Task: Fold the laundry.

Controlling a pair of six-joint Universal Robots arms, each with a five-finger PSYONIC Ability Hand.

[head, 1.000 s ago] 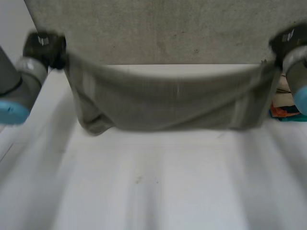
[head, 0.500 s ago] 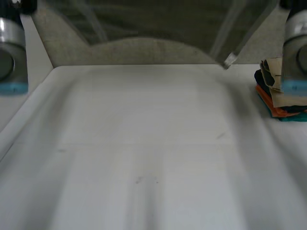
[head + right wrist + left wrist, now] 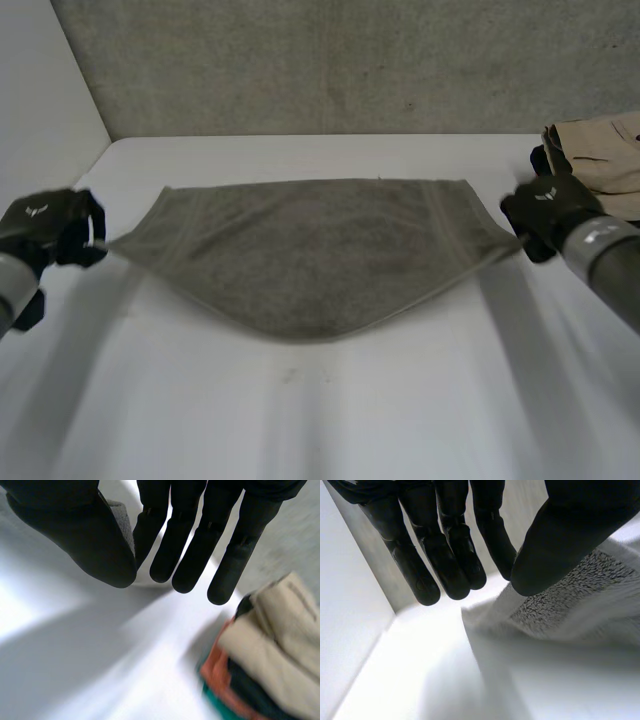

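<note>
A white bench point(image 3: 300, 420) set against a rough grey wall point(image 3: 330, 60) carries a grey-green terry towel point(image 3: 310, 250), stretched wide between the robot's two black hands. The towel's middle sags in a curve onto the bench top, while both ends rise toward the hands. The left hand point(image 3: 45, 228) is at the towel's left corner. Seen from the left wrist, its fingers point(image 3: 445, 555) are nearly straight and the thumb point(image 3: 570, 535) presses on the nubby cloth point(image 3: 580, 595) close beside the nearest finger, pinching the corner. The right hand point(image 3: 548, 212) is at the opposite corner. In the right wrist view its fingers point(image 3: 195, 540) are likewise straight, with a strip of grey towel point(image 3: 125, 522) caught between the thumb point(image 3: 90, 545) and the first finger. A stack of folded clothes point(image 3: 600, 160), beige on top with dark, orange and teal layers beneath point(image 3: 270, 650), sits at the bench's far right corner just behind the right hand, apart from the towel.
</note>
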